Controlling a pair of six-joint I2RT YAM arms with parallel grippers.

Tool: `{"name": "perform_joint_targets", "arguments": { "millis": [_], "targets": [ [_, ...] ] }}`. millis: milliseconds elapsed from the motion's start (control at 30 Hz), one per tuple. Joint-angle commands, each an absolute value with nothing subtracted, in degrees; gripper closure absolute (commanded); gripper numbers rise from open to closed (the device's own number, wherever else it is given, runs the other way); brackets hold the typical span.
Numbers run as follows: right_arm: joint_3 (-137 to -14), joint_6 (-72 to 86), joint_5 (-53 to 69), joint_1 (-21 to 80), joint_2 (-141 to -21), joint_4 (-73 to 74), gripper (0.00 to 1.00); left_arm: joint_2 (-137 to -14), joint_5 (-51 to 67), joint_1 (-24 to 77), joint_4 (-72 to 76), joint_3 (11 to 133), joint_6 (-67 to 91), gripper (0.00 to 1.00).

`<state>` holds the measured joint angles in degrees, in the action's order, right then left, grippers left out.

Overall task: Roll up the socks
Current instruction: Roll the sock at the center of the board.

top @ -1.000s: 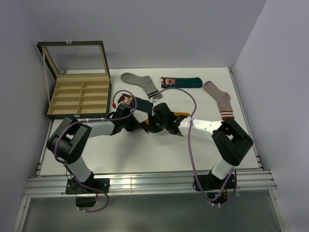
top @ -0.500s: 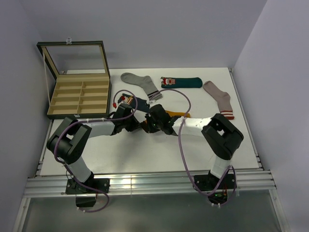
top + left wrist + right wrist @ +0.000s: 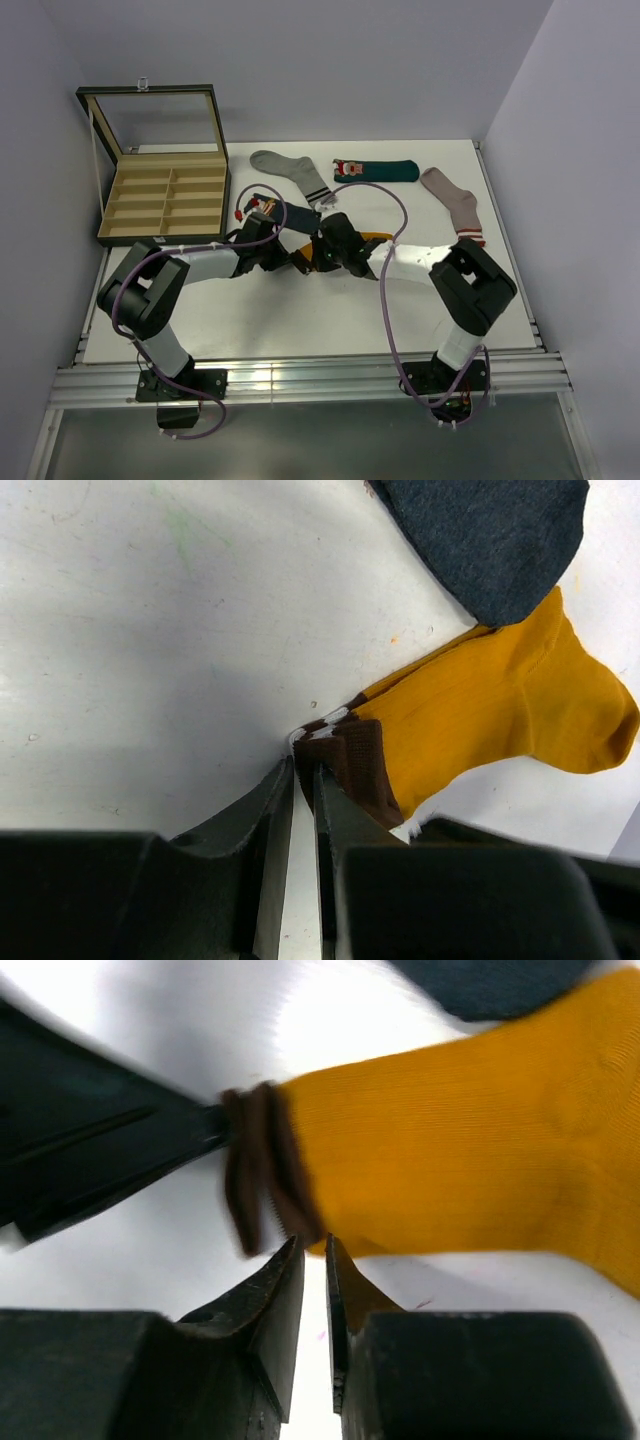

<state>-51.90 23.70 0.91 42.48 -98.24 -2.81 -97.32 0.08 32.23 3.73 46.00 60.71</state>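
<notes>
The mustard-orange knit ankle sock with the brown striped cuff [image 3: 490, 720] lies flat mid-table on the white tabletop [image 3: 150, 630], its cuff end just below the navy sock [image 3: 480, 540]. The left gripper [image 3: 305, 765] is pinching the cuff corner. The right gripper [image 3: 312, 1245] has its fingers nearly pressed together at the sock's near edge, just beside the cuff. I can't tell if it's caught any fabric.
</notes>
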Motion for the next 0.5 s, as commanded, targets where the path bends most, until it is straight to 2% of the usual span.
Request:
{"name": "perform_joint_targets", "arguments": {
  "millis": [0, 133, 467],
  "targets": [
    [-50.98, 18.48, -2.44, 45.61, -92.73, -5.09, 0.75, -97.12, -2.9, 32.43, 0.44, 47.46, 58.54, 0.81],
    [-50.98, 15.21, -5.18, 48.6, -92.55, -6.85, 0.69, -97.47, -2.64, 32.52, 0.09, 47.99, 58.27, 0.81],
    [-53.79, 13.36, -7.64, 51.59, -97.2, -8.44, 0.69, -98.0, -2.37, 32.61, 0.18, 48.52, 58.18, 0.81]
  ]
}}
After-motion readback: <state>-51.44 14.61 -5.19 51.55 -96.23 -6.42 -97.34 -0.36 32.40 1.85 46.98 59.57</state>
